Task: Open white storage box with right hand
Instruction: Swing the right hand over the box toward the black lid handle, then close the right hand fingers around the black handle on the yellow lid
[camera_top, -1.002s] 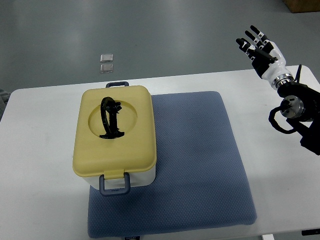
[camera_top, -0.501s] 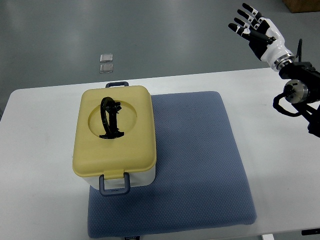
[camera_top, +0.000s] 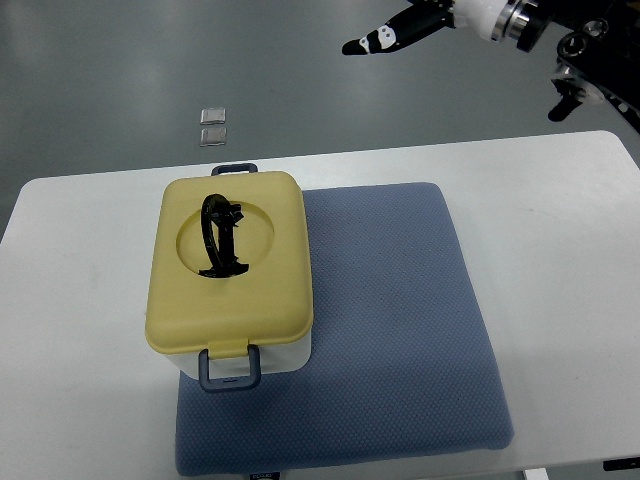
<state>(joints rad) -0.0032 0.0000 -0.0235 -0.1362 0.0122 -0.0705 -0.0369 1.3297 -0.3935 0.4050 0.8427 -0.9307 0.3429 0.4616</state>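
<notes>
- Our right hand (camera_top: 400, 32) was up at the top edge of the view, over the grey floor (camera_top: 120, 60) beyond the surface (camera_top: 80, 400), well apart from the white storage box (camera_top: 228, 275).
- Only part of the hand showed: a few dark fingers (camera_top: 385, 38) stretched out toward the left, apparently extended rather than curled. It held nothing and touched nothing.
- Our left hand was nowhere in view.
- The box sat at the left end of the blue mat (camera_top: 400, 320), its yellow lid (camera_top: 270, 300) fully down, a black handle (camera_top: 220, 237) standing up from the lid's round recess.
- A grey-blue latch (camera_top: 229, 368) hung at the near end, and a matching one (camera_top: 233, 169) showed at the far end. Neither looked fastened, but the lid was still down, so we judged the opening not yet begun.
- The main risk, as we saw it, was the long reach. Coming across from the far right, the hand could arrive off-line and push the lid or the box side instead of catching a latch.
- The box could then slide on the mat, or off its left edge onto the bare surface.
- Lifting the lid with one latch fastened could tilt or drag the whole box.
- We could not tell how stiff the latches were.
</notes>
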